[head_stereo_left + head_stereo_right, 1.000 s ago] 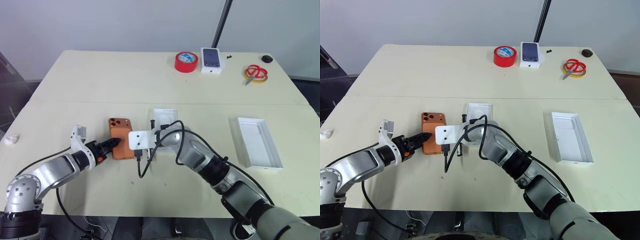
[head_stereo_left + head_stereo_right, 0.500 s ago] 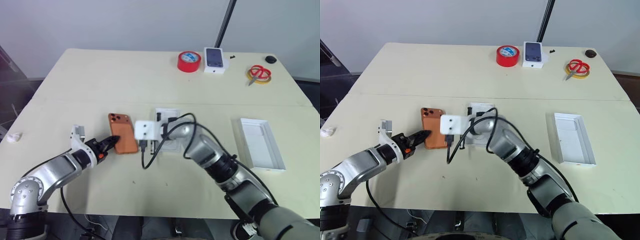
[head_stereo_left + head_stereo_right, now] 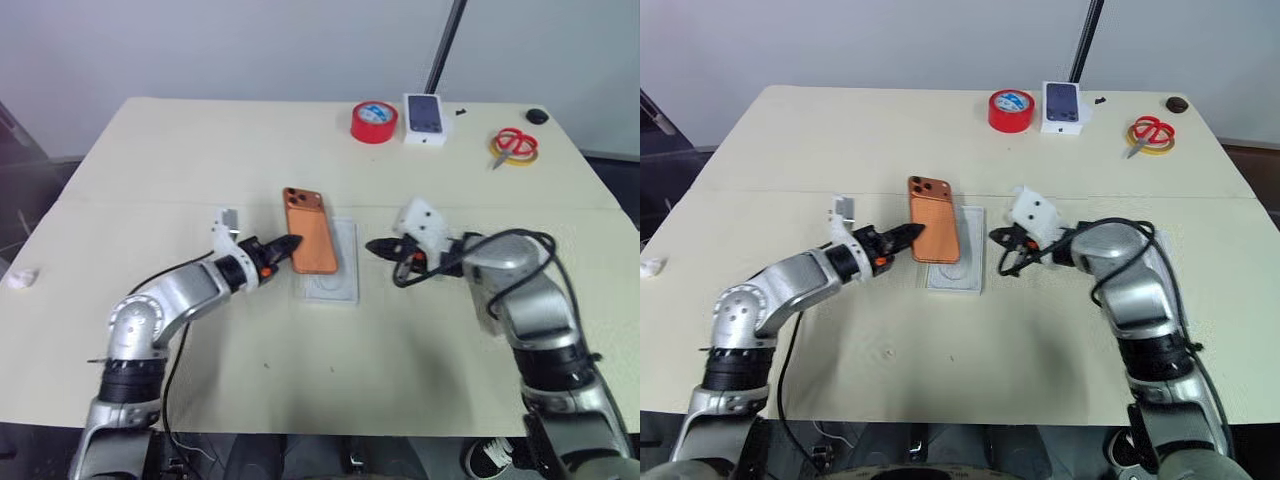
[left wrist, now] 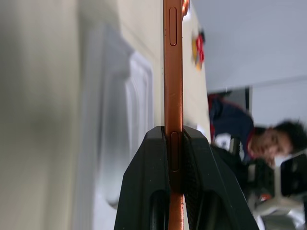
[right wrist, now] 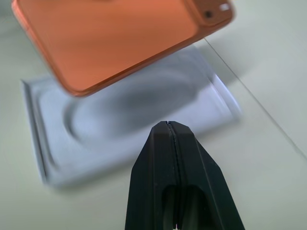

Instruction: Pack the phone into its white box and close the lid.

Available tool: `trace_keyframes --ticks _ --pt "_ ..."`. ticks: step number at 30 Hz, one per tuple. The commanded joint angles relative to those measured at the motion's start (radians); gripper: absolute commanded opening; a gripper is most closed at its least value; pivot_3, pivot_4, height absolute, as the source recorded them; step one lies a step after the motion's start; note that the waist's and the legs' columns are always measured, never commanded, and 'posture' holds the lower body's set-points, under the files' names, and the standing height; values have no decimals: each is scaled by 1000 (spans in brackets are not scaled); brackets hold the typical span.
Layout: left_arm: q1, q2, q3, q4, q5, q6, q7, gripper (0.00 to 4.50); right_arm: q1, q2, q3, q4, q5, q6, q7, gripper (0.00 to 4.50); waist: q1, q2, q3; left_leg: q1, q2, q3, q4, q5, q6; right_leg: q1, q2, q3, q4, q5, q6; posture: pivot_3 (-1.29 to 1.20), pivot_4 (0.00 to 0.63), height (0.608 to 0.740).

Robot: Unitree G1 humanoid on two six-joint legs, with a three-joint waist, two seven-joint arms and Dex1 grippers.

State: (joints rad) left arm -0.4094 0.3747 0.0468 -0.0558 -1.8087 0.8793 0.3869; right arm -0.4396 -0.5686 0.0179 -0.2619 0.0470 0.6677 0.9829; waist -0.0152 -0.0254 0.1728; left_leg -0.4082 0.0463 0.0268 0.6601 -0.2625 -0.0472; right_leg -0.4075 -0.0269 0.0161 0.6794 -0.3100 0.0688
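Phone pinched edgewise in left claw, carried above the insert.
Thin grip, could slip; right claw shut, empty, right of insert.

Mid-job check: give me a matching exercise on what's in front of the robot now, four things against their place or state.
Things:
1. phone
2. right pincer
3. flat white insert
4. red tape roll

Places or states:
A. shut, holding nothing
B. at the far side of the table, beside the small box with a phone picture
C. clamped by its edge in the left pincer, off the table
D. lying flat on the table, under the phone

Pairs: 1-C, 2-A, 3-D, 4-B
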Motion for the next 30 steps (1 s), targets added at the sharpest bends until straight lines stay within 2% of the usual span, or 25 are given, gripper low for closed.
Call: trace_keyframes --ticks 1,11,21,26,30 --pt "-39 -24 -7 34 50 27 -60 37 40 -49 -62 -61 48 -17 -16 0 0 0 0 0 0 0 0 0 0 0 1 0 0 0 0 0 150 732" --pt "-98 -84 -10 130 155 125 -127 37 84 -125 -76 -49 88 -24 -78 0 4 0 0 0 0 0 1 0 0 0 0 0 1 0 0 0 150 732" --pt "-69 -91 32 95 152 172 -109 37 61 -139 -34 -1 96 -67 -99 0 3 0 0 0 0 0 1 0 0 0 0 0 1 0 0 0 150 732" --pt "-43 -81 53 63 131 185 -86 2180 44 -142 -12 25 93 -88 -100 0 4 0 0 0 0 0 1 0 0 0 0 0 1 0 0 0 150 732" --pt "-27 -53 78 17 81 182 -62 4121 36 -144 -2 36 94 -97 -104 0 2 0 0 0 1 0 1 0 0 0 0 0 1 0 0 0 150 732"
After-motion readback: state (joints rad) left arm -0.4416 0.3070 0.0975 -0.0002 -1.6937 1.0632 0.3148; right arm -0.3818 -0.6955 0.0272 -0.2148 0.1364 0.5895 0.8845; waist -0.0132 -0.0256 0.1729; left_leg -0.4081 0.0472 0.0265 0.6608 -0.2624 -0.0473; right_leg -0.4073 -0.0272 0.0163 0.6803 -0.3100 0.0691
